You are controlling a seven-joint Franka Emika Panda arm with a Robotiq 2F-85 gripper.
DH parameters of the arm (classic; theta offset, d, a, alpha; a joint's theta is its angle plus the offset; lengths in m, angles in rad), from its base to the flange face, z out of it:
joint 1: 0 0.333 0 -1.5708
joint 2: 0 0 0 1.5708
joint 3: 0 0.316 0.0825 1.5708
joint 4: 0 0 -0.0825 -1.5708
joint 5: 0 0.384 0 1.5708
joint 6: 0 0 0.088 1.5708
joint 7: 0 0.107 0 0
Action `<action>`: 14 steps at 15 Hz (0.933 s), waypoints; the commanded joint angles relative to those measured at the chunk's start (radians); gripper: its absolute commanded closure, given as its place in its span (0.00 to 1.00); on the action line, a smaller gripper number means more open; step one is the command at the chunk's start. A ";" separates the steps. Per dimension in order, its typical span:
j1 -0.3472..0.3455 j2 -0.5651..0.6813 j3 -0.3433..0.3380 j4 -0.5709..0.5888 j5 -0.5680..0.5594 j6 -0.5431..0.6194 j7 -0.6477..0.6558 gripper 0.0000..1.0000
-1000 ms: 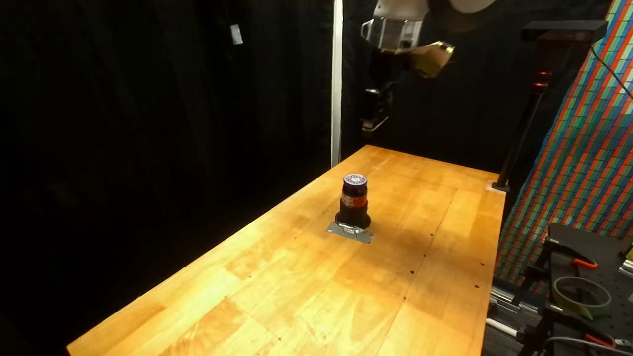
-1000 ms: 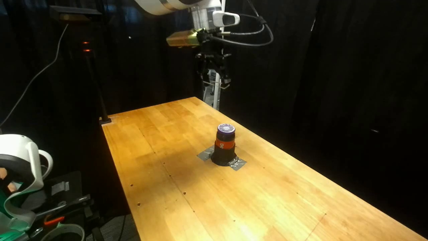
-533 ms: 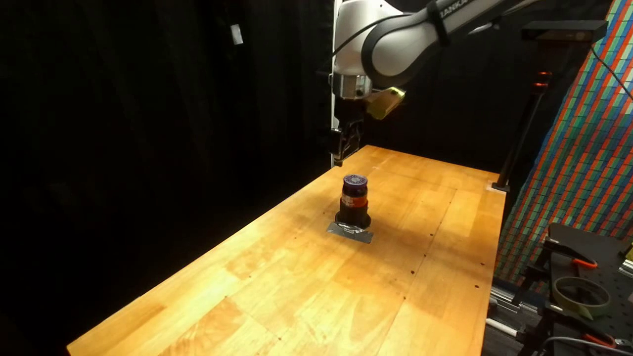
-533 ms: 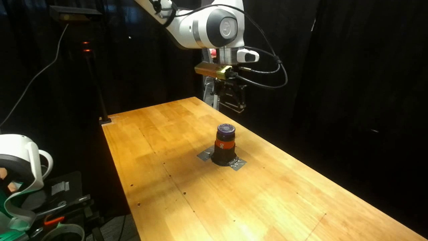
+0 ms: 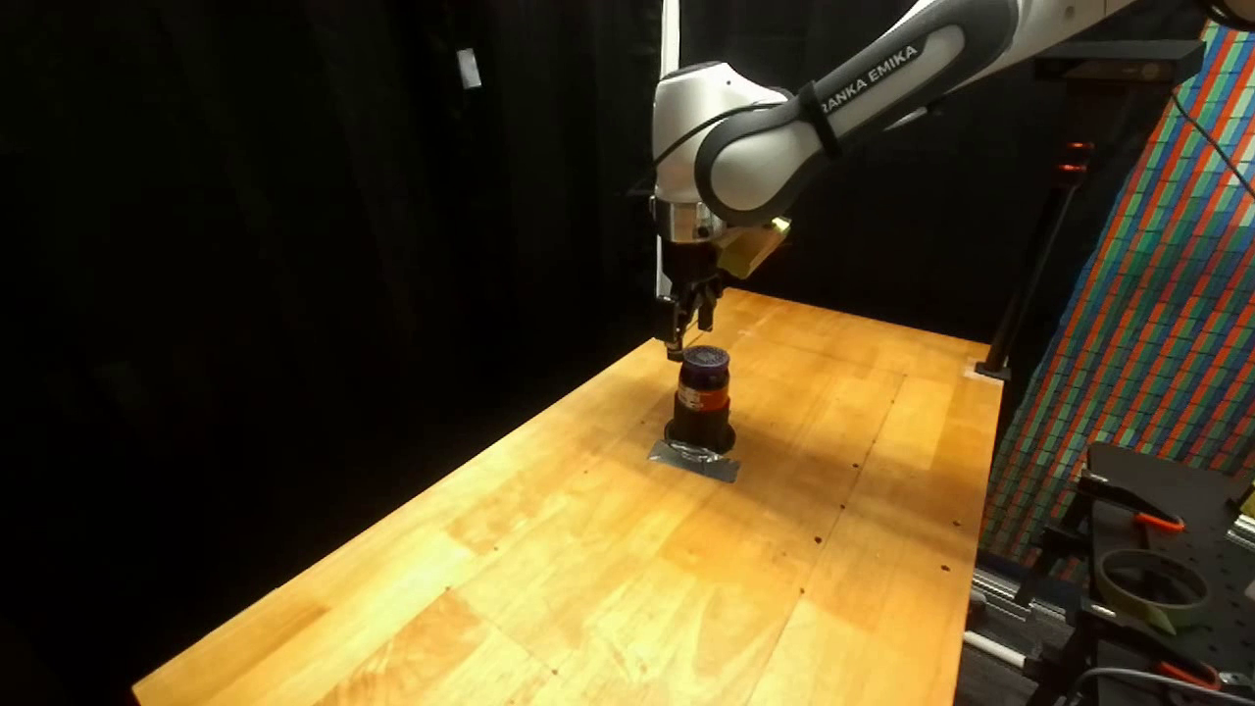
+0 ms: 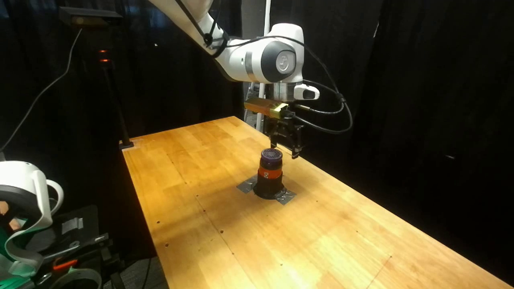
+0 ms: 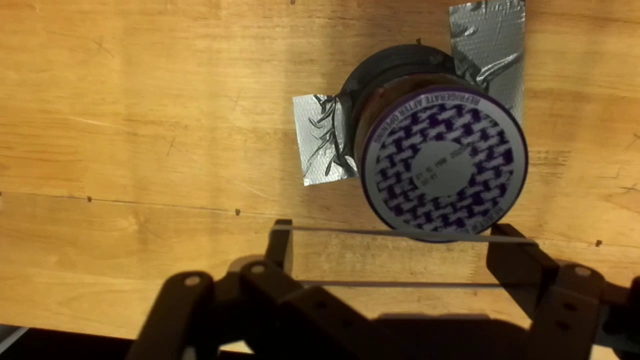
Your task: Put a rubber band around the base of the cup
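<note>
The cup is a squat dark jar with an orange label and a purple-and-white patterned lid. It stands upright on the wooden table in both exterior views (image 5: 703,399) (image 6: 270,173), and the wrist view shows its lid (image 7: 442,167) from above. Its lower part is dark black with a wider foot. My gripper (image 5: 691,341) is open above the table, beside the jar's top, also in an exterior view (image 6: 285,151). A thin pale rubber band (image 7: 437,236) is stretched round both fingers (image 7: 392,231). In the wrist view its front strand crosses the lid's lower edge. Contact with the lid cannot be told.
Silver tape strips (image 7: 325,140) (image 6: 286,196) lie against the jar's foot on the table (image 5: 588,559). The table's long edge runs close behind the gripper. A dark post with a camera (image 6: 114,100) stands at the far corner. A side cart (image 5: 1167,549) holds a tape roll.
My arm has come down from high over the table's far end to close by the jar's top, with the band still stretched on the open fingers. The jar has not moved.
</note>
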 commanded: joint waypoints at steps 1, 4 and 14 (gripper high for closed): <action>0.004 0.040 -0.010 0.030 0.035 -0.013 -0.030 0.00; -0.003 0.045 -0.001 0.004 0.065 0.016 -0.043 0.00; -0.033 -0.119 -0.010 -0.235 0.140 0.068 -0.027 0.00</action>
